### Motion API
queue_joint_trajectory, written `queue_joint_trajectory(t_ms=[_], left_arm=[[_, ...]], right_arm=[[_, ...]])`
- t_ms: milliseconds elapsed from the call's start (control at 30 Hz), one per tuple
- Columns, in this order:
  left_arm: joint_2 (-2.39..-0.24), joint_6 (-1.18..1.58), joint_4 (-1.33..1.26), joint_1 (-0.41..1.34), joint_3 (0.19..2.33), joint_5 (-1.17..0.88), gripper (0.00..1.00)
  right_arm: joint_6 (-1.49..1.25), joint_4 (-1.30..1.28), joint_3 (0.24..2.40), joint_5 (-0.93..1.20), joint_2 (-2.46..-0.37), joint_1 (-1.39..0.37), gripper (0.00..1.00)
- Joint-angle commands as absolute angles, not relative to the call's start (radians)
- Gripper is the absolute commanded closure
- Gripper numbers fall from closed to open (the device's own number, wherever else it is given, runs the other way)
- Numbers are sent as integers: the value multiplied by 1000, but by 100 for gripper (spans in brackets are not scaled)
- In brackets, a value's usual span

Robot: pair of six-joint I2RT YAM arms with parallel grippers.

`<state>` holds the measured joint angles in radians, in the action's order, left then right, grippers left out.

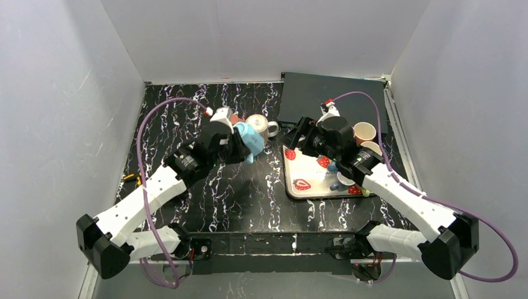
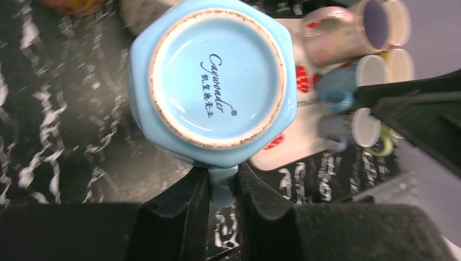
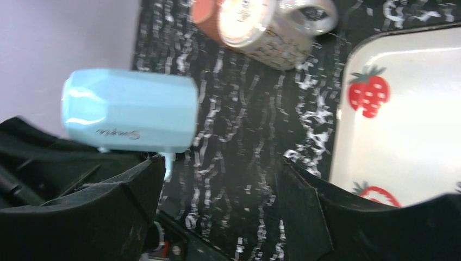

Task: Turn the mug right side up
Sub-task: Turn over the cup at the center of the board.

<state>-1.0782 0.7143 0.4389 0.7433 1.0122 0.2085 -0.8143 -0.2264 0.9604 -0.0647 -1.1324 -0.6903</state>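
The light blue faceted mug [image 1: 251, 141] is held off the table on its side. In the left wrist view its base [image 2: 216, 76] with printed lettering faces the camera. My left gripper [image 2: 223, 185] is shut on the mug's handle [image 2: 223, 187]. In the right wrist view the mug [image 3: 130, 110] lies horizontal at upper left, held by the left gripper. My right gripper [image 3: 220, 190] is open and empty, over the black table just left of the tray.
A white tray with strawberries [image 1: 305, 177] holds several small mugs [image 1: 364, 132] at right. A speckled mug [image 1: 260, 124] and a red-brown cup [image 3: 205, 10] sit behind the blue mug. A dark box [image 1: 324, 93] stands at the back.
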Motion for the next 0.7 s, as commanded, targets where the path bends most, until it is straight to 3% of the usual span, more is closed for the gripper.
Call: queue_joint_trajectory(t_ms=[0, 333, 667], left_arm=[[-1140, 642, 280, 686, 1197, -60, 100], [-1226, 799, 108, 580, 1395, -437, 100], [-1231, 954, -75, 577, 1429, -563, 100]], right_arm=[[-898, -35, 932, 14, -1045, -695, 17], [-1168, 443, 685, 73, -867, -695, 13], [-1405, 1002, 672, 112, -1027, -696, 13]])
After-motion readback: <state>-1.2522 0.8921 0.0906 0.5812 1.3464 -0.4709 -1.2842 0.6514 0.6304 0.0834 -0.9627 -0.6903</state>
